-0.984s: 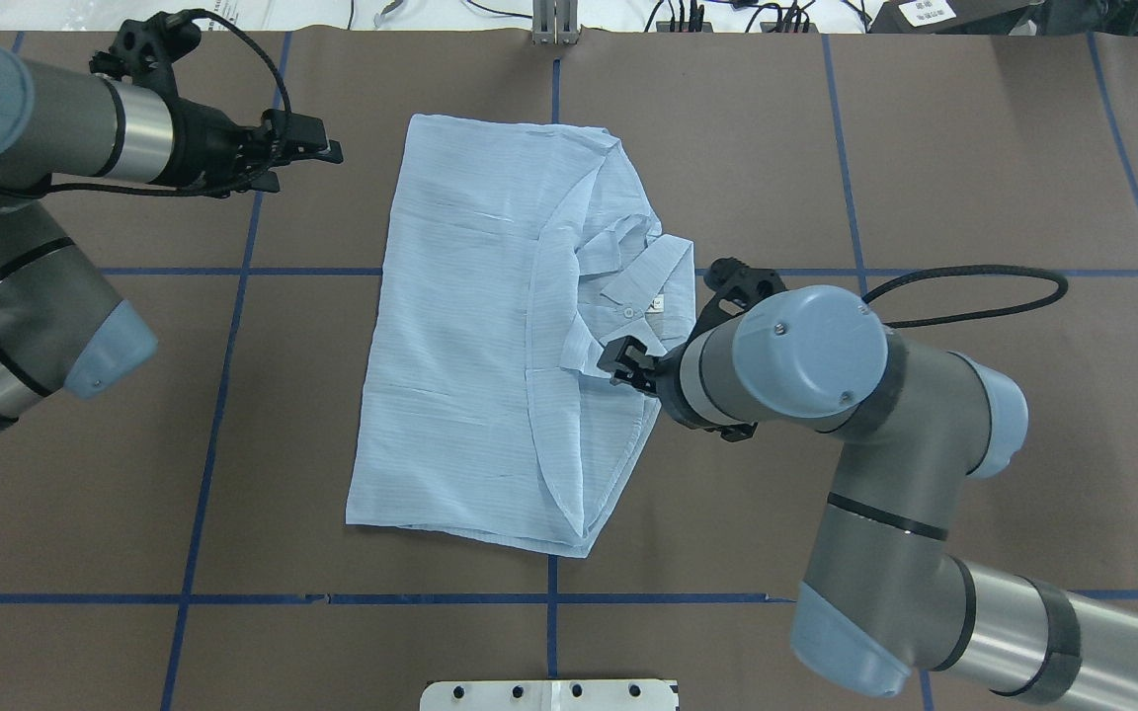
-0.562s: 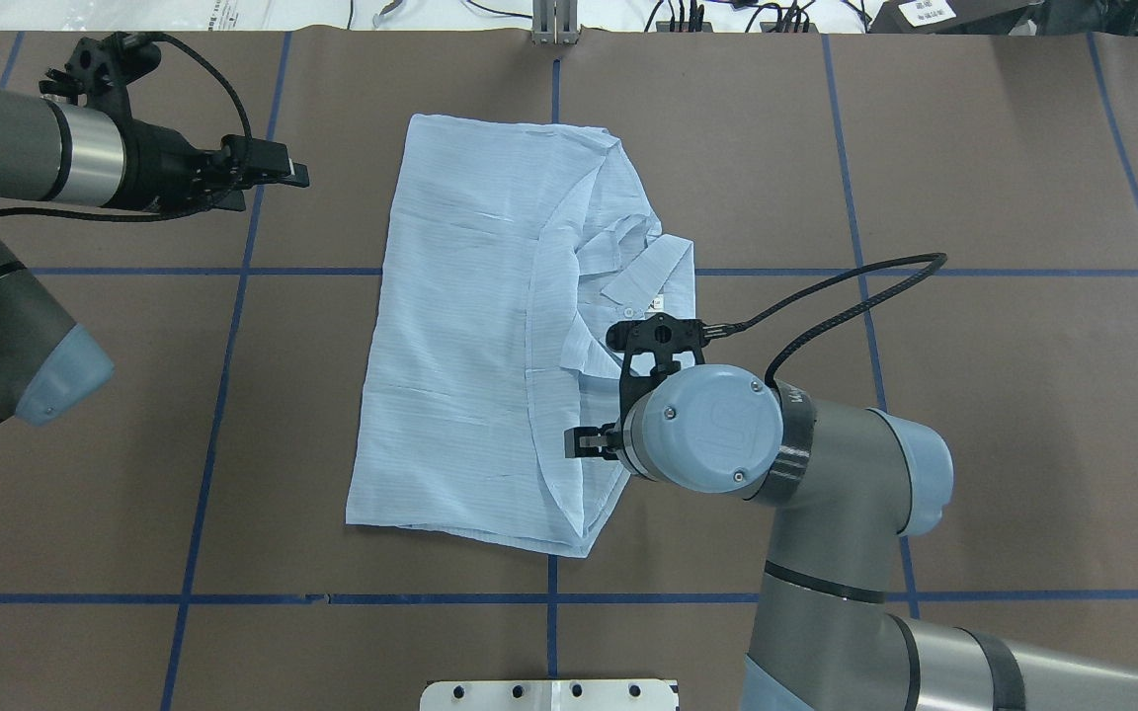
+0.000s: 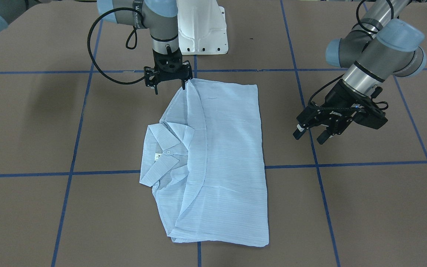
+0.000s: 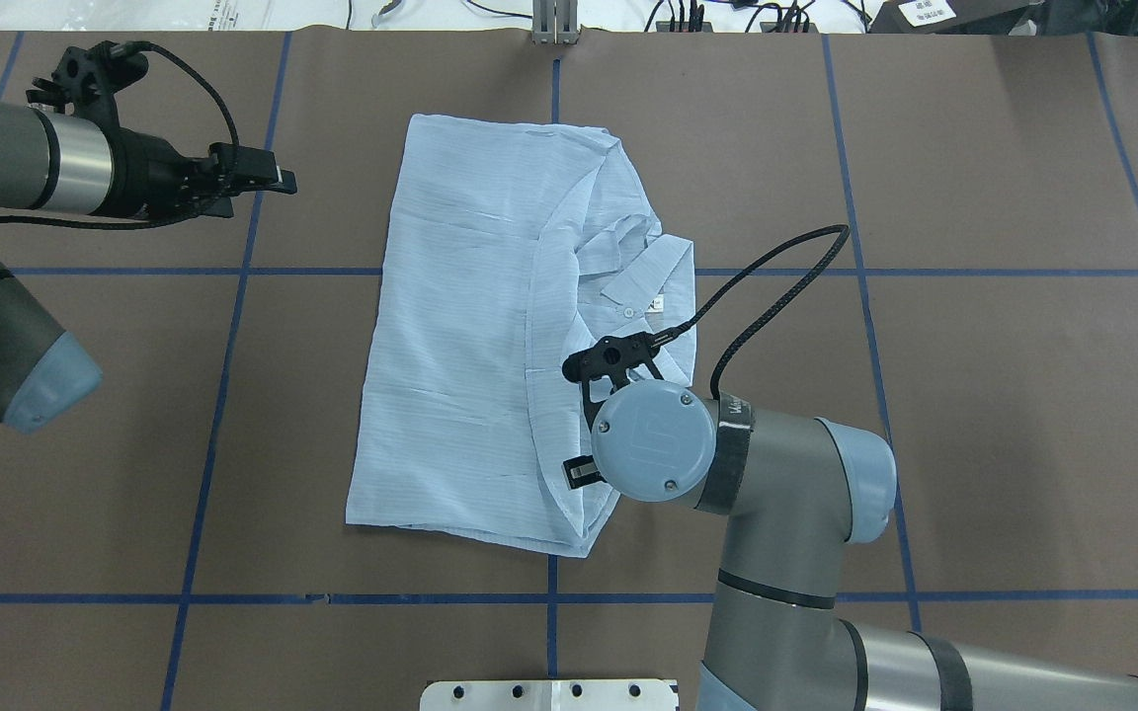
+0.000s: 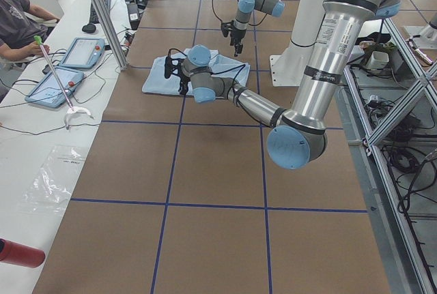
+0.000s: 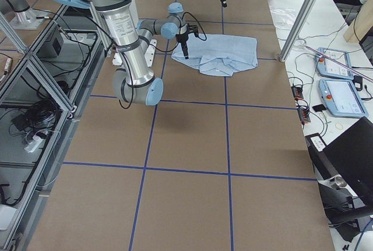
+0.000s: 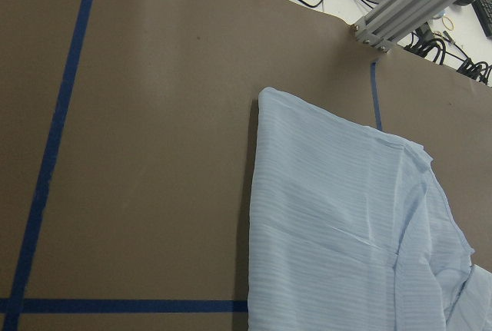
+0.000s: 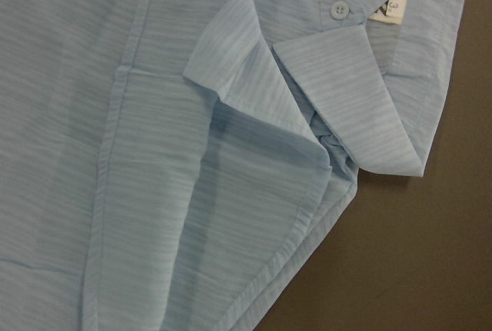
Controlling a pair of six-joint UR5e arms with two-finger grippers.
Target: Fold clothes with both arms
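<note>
The pale-blue striped shirt (image 4: 470, 326) lies folded flat on the brown table, collar, button and white label (image 4: 655, 303) to its right side. It also shows in the front view (image 3: 228, 155). My right gripper (image 3: 169, 88) points straight down with its jaws spread and empty, over the shirt's near right corner. In the overhead view it is mostly hidden under its wrist. The right wrist view shows the collar button (image 8: 336, 10) and the folded front edge. My left gripper (image 4: 278, 181) is open and empty, off the shirt's far left side (image 3: 310, 135).
The white pedestal base (image 3: 202, 29) stands at the table's near edge by the right arm. Blue tape lines (image 4: 233, 272) cross the brown table. A metal post (image 4: 554, 25) stands at the far edge. An operators' desk with tablets (image 5: 68, 55) runs along the far side.
My right gripper has moved from beside the collar toward the robot along the shirt's right edge and turned to point down. My left gripper has drawn back to the left, away from the shirt.
</note>
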